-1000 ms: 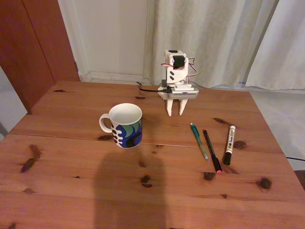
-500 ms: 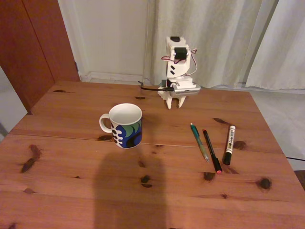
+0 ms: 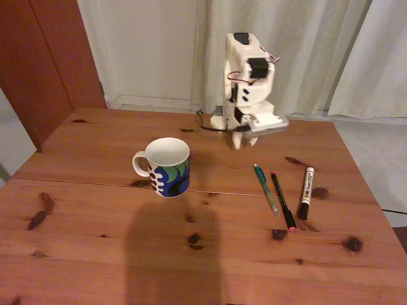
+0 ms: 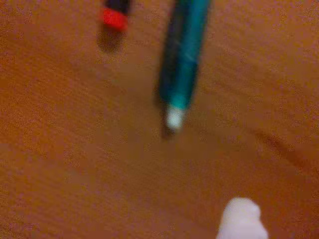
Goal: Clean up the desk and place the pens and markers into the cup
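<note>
The cup (image 3: 166,166), a white mug with a blue, green and black pattern, stands upright left of centre on the desk (image 3: 95,210). To the right lie a teal pen (image 3: 266,189), a black pen with a red end (image 3: 283,200) and a white marker with a black cap (image 3: 306,192), side by side. My gripper (image 3: 238,142) hangs behind them, fingers pointing down above the wood, blurred and holding nothing. In the wrist view, the teal pen (image 4: 184,59) and the black pen's red end (image 4: 115,17) lie ahead of one white fingertip (image 4: 241,221).
A black cable (image 3: 206,125) runs from the back of the desk to the camera on the gripper. Curtains (image 3: 305,51) hang behind, and a wooden door (image 3: 44,57) stands at the back left. A dark shadow (image 3: 172,254) lies across the front of the desk.
The arm has risen and swung to the right, towards the pens. The cup, pens and marker have not moved.
</note>
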`<state>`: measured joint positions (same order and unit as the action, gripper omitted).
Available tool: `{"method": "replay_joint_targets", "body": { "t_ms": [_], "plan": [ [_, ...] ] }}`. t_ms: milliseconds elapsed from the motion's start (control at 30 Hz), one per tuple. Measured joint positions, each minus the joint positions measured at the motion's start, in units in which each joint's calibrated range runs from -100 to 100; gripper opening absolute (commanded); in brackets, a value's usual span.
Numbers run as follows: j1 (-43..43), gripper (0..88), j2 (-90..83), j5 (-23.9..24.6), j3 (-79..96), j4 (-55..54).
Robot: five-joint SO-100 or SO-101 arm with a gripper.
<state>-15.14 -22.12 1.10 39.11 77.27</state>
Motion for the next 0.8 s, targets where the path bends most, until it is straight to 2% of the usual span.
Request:
{"method": "replay_joint_targets", "body": {
  "t_ms": [200,400,533,800],
  "plan": [
    [-4.25,16.4,9.58,0.00,-6.37,0.00],
    [-5.06,16.4,14.58,0.00,-7.56,-0.75],
    [-5.06,16.5,17.97,0.44,-7.56,-5.31],
    [-5.06,16.5,23.90,4.74,-7.64,-16.92]
  ]
}}
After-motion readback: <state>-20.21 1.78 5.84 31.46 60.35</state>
